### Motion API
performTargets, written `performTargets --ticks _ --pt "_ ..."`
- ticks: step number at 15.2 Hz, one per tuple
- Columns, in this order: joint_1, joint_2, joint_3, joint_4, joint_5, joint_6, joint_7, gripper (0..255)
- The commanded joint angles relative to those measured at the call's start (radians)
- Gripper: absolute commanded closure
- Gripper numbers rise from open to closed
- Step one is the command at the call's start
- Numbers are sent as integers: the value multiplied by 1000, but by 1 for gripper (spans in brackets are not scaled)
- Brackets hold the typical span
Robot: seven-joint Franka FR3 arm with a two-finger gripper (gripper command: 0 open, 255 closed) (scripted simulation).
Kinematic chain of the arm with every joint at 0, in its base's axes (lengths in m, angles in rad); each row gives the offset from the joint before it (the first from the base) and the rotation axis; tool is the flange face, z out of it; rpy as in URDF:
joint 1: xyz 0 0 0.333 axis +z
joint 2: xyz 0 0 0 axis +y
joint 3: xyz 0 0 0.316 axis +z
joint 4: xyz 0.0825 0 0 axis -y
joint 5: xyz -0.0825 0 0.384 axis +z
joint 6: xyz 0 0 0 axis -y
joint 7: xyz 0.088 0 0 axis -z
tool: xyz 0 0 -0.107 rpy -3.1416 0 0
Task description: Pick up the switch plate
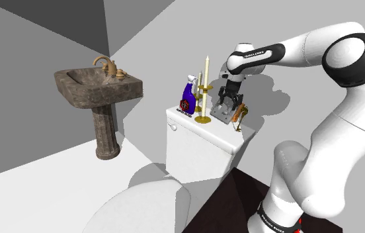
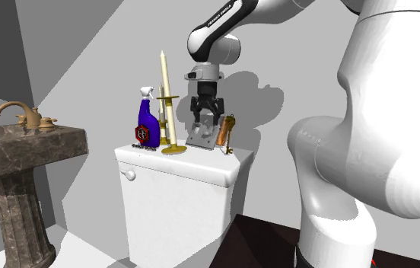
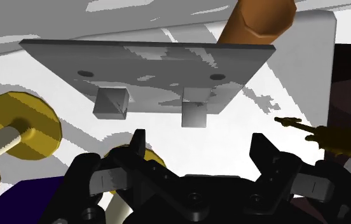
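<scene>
My gripper (image 2: pixel 205 118) hangs just above the switch plate (image 2: pixel 202 135). Its fingers (image 3: pixel 139 149) are spread apart and clasp nothing; in the wrist view the plate lies beyond the tips, untouched.

The plate stands tilted on the toilet tank lid (image 2: pixel 193 164), toward the lid's end at the second exterior view's right. Room is tight there. A gold candlestick (image 2: pixel 172 126) with a tall pale candle stands just beside the plate toward the lid's middle. A brown, bronze-coloured fitting (image 2: pixel 227 131) leans just beside it at the lid's end (whether those two touch I cannot tell). Past the candlestick, a blue spray bottle (image 2: pixel 147 122) stands near the lid's other end. There is open room above the lid, and a grey wall runs close behind it.

The plate is a flat grey rectangle with sharp edges, two small screw holes and two square toggles jutting from its face. The tank (image 2: pixel 178 202) is plain white and smooth. Well apart, a mottled brown stone pedestal sink (image 1: pixel 98 86) carries a brass-coloured faucet (image 1: pixel 105 64).
</scene>
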Motion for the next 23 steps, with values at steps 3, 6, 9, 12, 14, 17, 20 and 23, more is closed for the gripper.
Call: performTargets --ticks 3,6,9,12,14,17,20,23 --pt "20 31 -38 -31 20 54 -23 0" --pt "28 42 -52 -46 28 77 -31 0" --pt "27 41 -51 -47 27 77 -30 255" --pt "26 40 -51 -47 27 77 -30 255" --pt "27 41 -51 -47 27 77 -30 255" --pt "23 35 -43 -36 23 63 -26 255" --pt "11 14 -18 -8 9 19 -14 255" --pt "2 -2 3 23 0 -23 -5 255"
